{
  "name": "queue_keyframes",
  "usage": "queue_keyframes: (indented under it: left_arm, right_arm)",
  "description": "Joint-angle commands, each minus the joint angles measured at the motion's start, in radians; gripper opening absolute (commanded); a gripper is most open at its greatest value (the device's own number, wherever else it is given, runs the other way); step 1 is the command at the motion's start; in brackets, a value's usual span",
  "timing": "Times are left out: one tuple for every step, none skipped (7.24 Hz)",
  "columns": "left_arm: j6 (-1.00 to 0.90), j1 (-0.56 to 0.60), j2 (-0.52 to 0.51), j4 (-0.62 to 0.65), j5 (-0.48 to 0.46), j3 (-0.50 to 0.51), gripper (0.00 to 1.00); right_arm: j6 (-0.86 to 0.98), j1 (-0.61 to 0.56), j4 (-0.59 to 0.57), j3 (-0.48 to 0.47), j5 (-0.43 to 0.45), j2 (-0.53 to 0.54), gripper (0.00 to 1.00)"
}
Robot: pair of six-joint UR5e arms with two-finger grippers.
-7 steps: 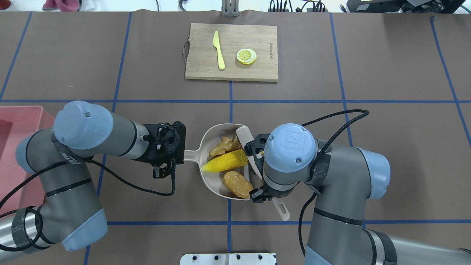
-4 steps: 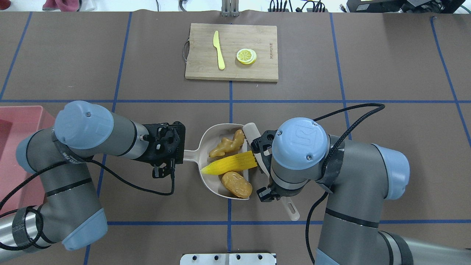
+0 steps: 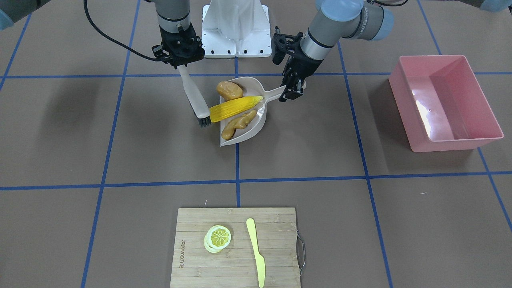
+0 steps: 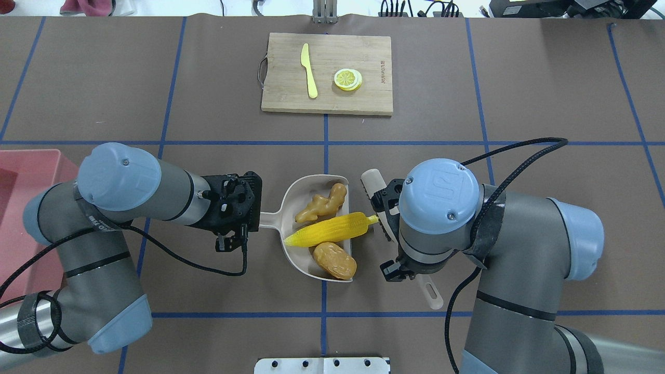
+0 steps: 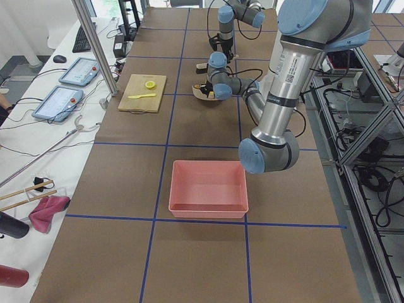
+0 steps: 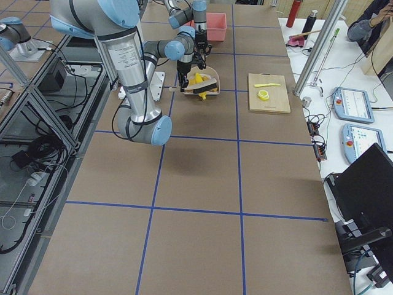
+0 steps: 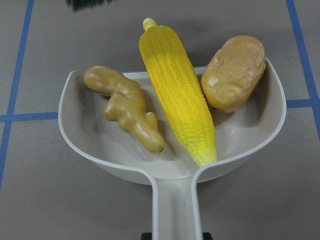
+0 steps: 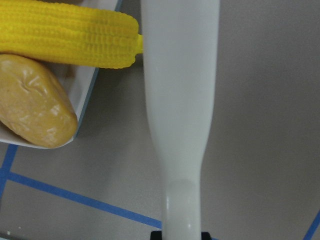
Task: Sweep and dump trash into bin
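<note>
Right gripper (image 3: 182, 68), closed around the handle of the brush (image 3: 195, 96), has moved sideways away from the dustpan (image 4: 298, 195) since a second ago. Then the brush head was at the pan's open edge; now it stands just beside it. Left gripper (image 3: 291, 90) keeps its pinch on the dustpan handle and has not moved. Corn cob (image 4: 330, 231), potato (image 4: 335, 261) and ginger root (image 4: 321, 202) lie in the pan, and the corn's stem end now sticks out over the edge. The pink bin (image 3: 456, 145) stands well apart, on the left arm's side. The cutting board (image 4: 363, 57) has a burnt-in mark, too small to read.
</note>
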State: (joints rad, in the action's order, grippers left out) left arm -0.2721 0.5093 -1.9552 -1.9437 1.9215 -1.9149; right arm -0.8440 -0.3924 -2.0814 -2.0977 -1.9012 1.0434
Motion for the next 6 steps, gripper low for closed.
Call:
queue_keyframes:
  left_arm:
    - [0.055, 0.001, -0.001, -0.041, 0.001, -0.004, 0.0]
    - [0.089, 0.001, -0.001, -0.081, 0.001, -0.004, 0.0]
    - [0.091, 0.003, 0.001, -0.101, 0.001, -0.006, 0.0]
    - [0.093, 0.005, 0.002, -0.119, -0.001, -0.006, 0.0]
    - [0.093, 0.014, 0.009, -0.133, 0.001, -0.007, 0.0]
    - [0.093, 0.02, 0.01, -0.152, -0.001, -0.009, 0.0]
  right_arm:
    - [0.019, 0.0, -0.046, -0.004, 0.025, 0.003, 0.0]
    - [0.019, 0.003, -0.049, -0.002, 0.037, 0.006, 0.0]
    - [0.019, 0.004, -0.048, -0.001, 0.053, 0.021, 0.0]
    - [0.019, 0.013, -0.052, -0.001, 0.083, 0.033, 0.0]
    - [0.017, 0.039, -0.062, 0.001, 0.118, 0.038, 0.0]
    - [0.016, 0.059, -0.063, 0.001, 0.146, 0.052, 0.0]
